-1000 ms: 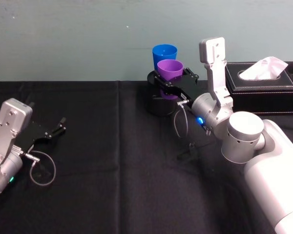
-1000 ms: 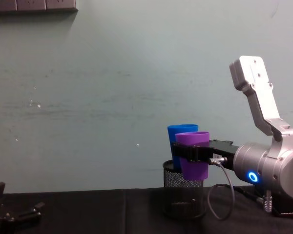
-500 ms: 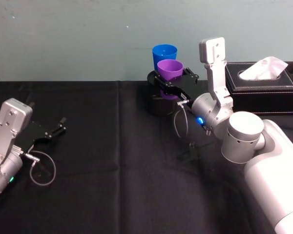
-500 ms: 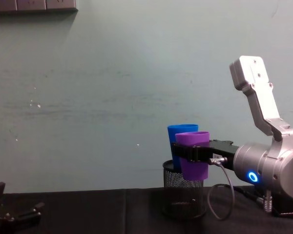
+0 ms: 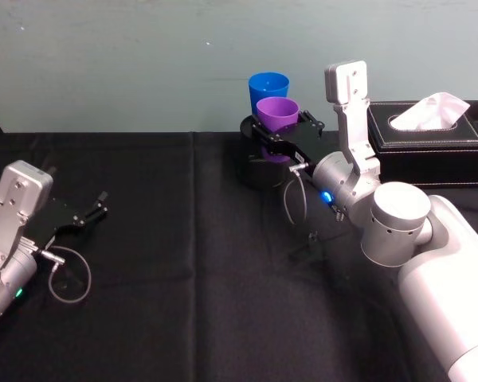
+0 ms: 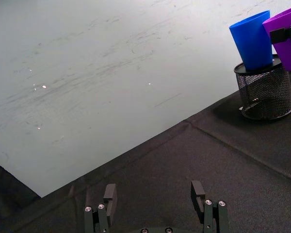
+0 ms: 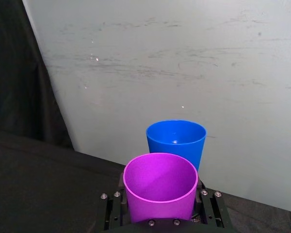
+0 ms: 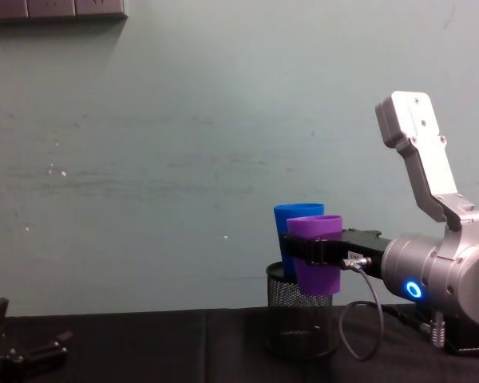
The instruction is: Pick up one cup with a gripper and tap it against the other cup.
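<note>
My right gripper (image 5: 280, 134) (image 8: 311, 250) (image 7: 160, 213) is shut on the purple cup (image 5: 276, 114) (image 8: 314, 257) (image 7: 159, 190) (image 6: 287, 36), holding it upright in the air at the back of the table. Just behind it, the blue cup (image 5: 268, 87) (image 8: 291, 217) (image 7: 176, 140) (image 6: 252, 39) stands on an upturned black mesh pen holder (image 5: 255, 169) (image 8: 286, 302) (image 6: 263, 92). The two cups look very close; whether they touch I cannot tell. My left gripper (image 5: 84, 213) (image 6: 155, 201) (image 8: 24, 351) rests open and empty low at the table's left.
A black tissue box (image 5: 430, 142) with a white tissue stands at the back right, beside my right arm. Black cloth (image 5: 183, 263) covers the table. A pale wall (image 8: 184, 159) rises close behind the cups. Cables loop from both wrists.
</note>
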Controlling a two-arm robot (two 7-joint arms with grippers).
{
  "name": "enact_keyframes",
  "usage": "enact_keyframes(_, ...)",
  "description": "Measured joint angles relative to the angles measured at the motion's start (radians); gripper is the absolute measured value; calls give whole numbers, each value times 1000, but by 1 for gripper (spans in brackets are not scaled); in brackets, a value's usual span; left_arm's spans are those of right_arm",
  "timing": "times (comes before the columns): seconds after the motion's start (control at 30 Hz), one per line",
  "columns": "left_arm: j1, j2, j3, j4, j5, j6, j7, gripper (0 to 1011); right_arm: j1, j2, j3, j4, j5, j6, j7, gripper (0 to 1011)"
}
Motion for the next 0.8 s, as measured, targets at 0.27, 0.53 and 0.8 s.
enact_keyframes(0.27,0,0,0,0,0,0,0,1000,0,0,0,0,0,0,0,731)
enact_keyframes(0.53,0,0,0,0,0,0,0,1000,0,0,0,0,0,0,0,731)
enact_keyframes(0.8,0,0,0,0,0,0,0,1000,0,0,0,0,0,0,0,731)
